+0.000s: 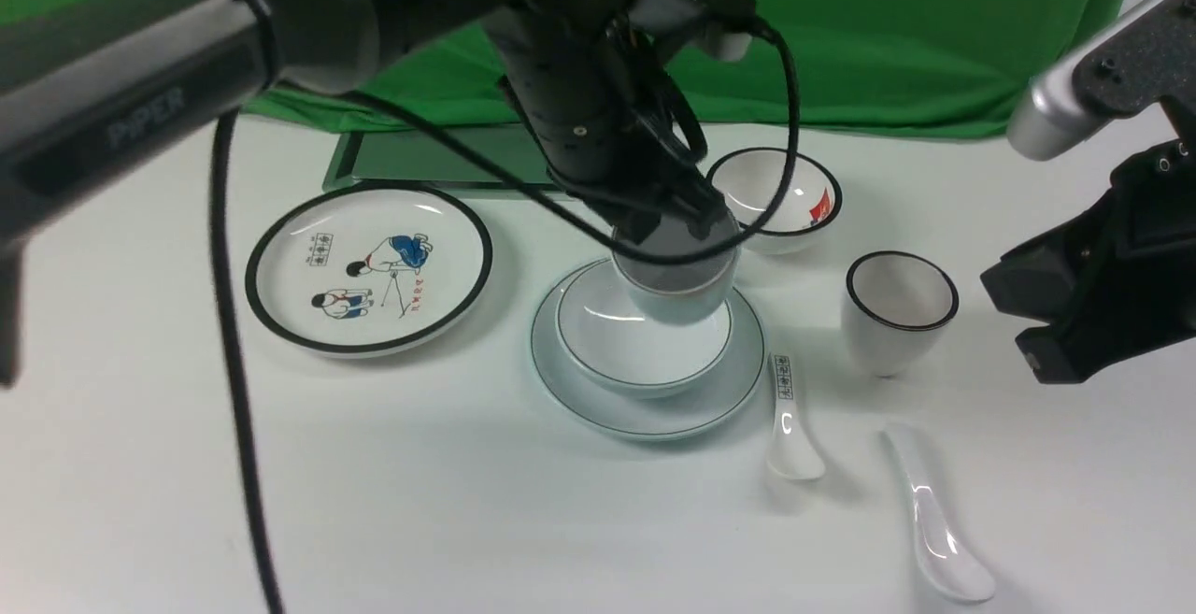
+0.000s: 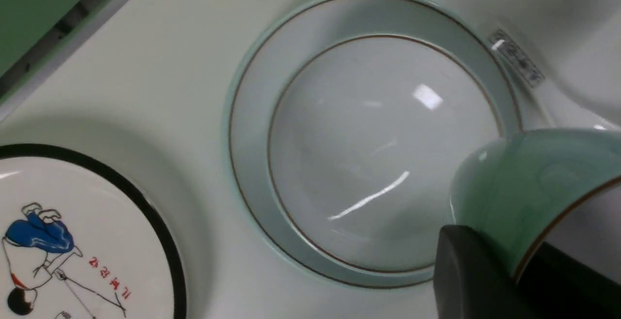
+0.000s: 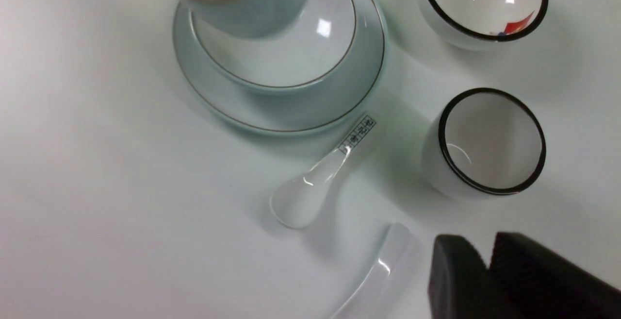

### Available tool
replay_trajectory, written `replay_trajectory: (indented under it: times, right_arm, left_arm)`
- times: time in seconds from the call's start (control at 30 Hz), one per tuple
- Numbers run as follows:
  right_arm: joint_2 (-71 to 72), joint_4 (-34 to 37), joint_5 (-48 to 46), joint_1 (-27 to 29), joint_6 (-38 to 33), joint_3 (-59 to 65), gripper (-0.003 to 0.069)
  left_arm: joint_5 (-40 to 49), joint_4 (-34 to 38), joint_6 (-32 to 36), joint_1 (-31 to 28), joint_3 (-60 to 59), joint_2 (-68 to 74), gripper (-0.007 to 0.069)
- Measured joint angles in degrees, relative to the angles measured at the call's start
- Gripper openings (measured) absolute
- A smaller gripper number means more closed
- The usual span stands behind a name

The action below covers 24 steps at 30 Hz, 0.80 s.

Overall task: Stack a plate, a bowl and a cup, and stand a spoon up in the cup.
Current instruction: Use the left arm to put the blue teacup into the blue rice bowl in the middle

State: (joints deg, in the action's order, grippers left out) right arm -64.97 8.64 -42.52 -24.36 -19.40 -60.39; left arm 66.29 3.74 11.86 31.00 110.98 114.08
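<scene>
White worktop (image 1: 467, 521) before a green cloth (image 1: 888, 35); open room along the near edge and at the left. Plate (image 1: 654, 416) at centre, bowl (image 1: 617, 352) seated on it. Cup (image 1: 680, 294) upright over the bowl's far part, its rim pinched by the left claw (image 1: 673, 226), arm slanting down from the left. Spoon (image 1: 934, 521) flat at near right, apart from the stack. Right claw (image 3: 485, 260) raised near the spoon, fingers slightly apart, empty.

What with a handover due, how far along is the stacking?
Done: bowl sits on plate. In hand: left claw grips the cup at the bowl's far side; not clearly set down. Left: seat the cup, then stand the spoon, lying on the table, in it.
</scene>
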Motion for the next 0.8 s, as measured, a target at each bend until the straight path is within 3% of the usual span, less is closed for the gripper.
replay_trajectory:
  times: [0.23,0.63,0.73,0.8]
  right_arm:
    - [0.0,0.0,0.0,0.0,0.0,0.0,0.0148]
    - [-1.9,0.0,-0.2,0.0,0.1,0.0,0.0164]
    - [-3.7,0.0,-1.1,0.0,1.8,0.0,0.0231]
    - [-5.1,0.0,-2.4,0.0,2.8,0.0,0.0330]
  left_arm:
    - [3.1,0.0,0.0,-3.6,7.5,12.2,-0.0007]
    - [2.8,3.0,0.2,-3.6,8.6,14.9,0.0015]
    - [2.8,2.0,0.2,-3.6,8.6,14.9,0.0076]
    - [3.2,1.0,0.0,-3.6,9.0,14.6,0.0147]
